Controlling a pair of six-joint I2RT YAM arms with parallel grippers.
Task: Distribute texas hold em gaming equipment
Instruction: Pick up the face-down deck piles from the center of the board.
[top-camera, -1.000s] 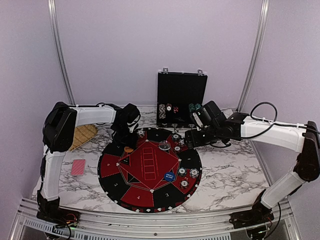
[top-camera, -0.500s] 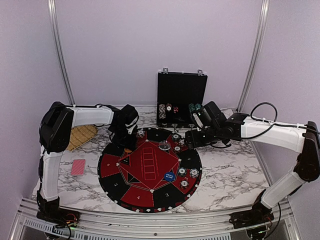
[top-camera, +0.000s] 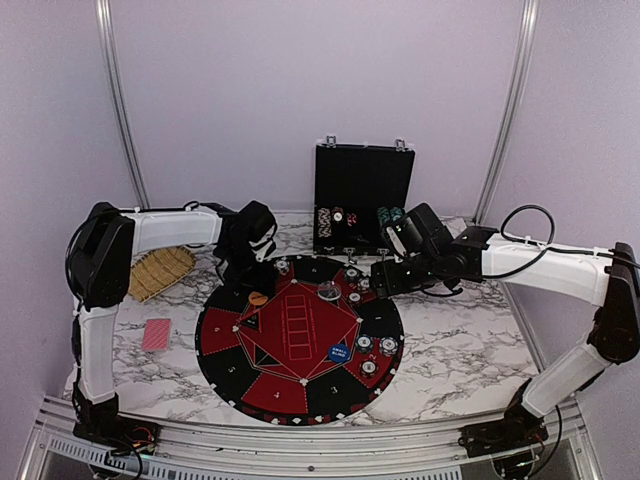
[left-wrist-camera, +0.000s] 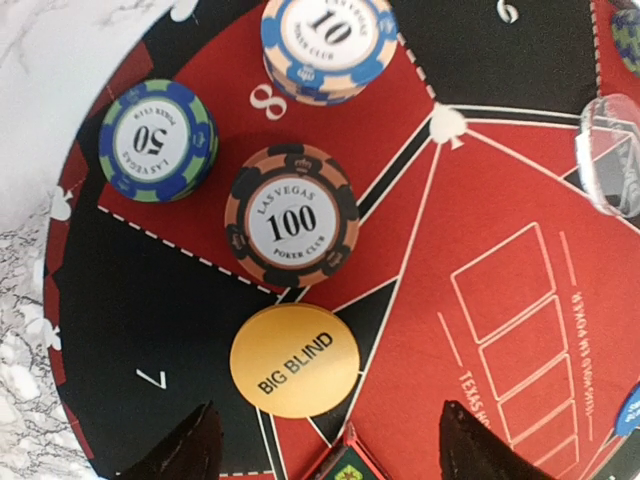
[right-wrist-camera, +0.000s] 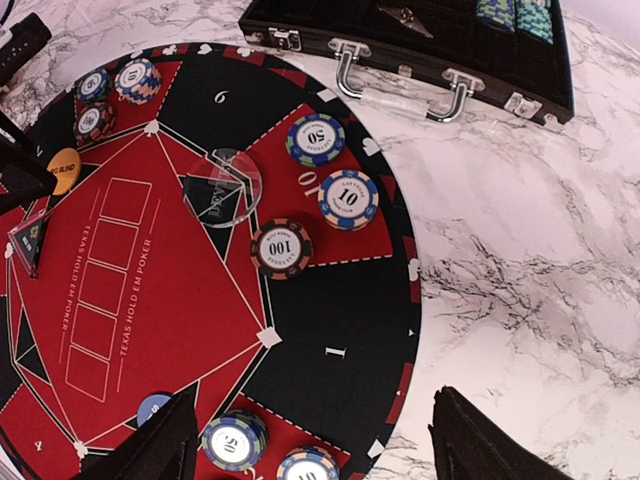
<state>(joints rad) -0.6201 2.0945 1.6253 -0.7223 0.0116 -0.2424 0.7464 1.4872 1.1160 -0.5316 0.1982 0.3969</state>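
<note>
An orange "BIG BLIND" disc (left-wrist-camera: 295, 360) lies flat on the round mat (left-wrist-camera: 150, 330), just ahead of my left gripper (left-wrist-camera: 325, 450), which is open and holds nothing. Beyond it lie a 100 chip (left-wrist-camera: 292, 215), a 50 chip (left-wrist-camera: 158, 140) and a 10 chip (left-wrist-camera: 328, 45). In the top view my left gripper (top-camera: 250, 265) hovers over the mat's far-left edge, above the orange disc (top-camera: 258, 298). My right gripper (right-wrist-camera: 315, 440) is open and empty over the mat's right rim, near a clear disc (right-wrist-camera: 222, 187), a blue disc (right-wrist-camera: 153, 407) and several chips (right-wrist-camera: 281, 248).
The black hinged case (top-camera: 362, 200) stands open behind the mat with chip rows inside. A red-backed card deck (top-camera: 156, 334) lies on the marble at the left, and a woven mat (top-camera: 160, 270) behind it. More chips (top-camera: 378, 348) sit on the mat's right side.
My left gripper dipped onto the orange disc, then opened and pulled back up and to the left, leaving the disc on the mat. The right arm has not moved.
</note>
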